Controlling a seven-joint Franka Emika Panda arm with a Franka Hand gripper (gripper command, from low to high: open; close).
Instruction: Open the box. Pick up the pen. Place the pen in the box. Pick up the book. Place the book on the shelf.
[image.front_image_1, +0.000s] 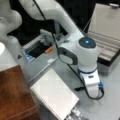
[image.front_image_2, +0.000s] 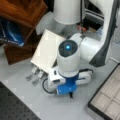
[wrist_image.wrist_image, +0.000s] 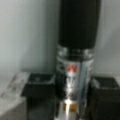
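Between the claw's (wrist_image.wrist_image: 72, 86) blocky black fingers (wrist_image.wrist_image: 40, 86), closed tight, sits the slim black-and-chrome pen (wrist_image.wrist_image: 75, 50).

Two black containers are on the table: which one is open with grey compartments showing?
The box, at a front view's right: its lid is raised and its grey compartments show. The shallow black tray holds an orange piece instead. The gripper grips the pen.

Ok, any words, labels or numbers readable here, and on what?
None can be read.
Pen, held between the fingers of the gripper: a red mark on its silver band, too blurred to read.
Tray: a blue label at its corner in a front view, too blurred to read.
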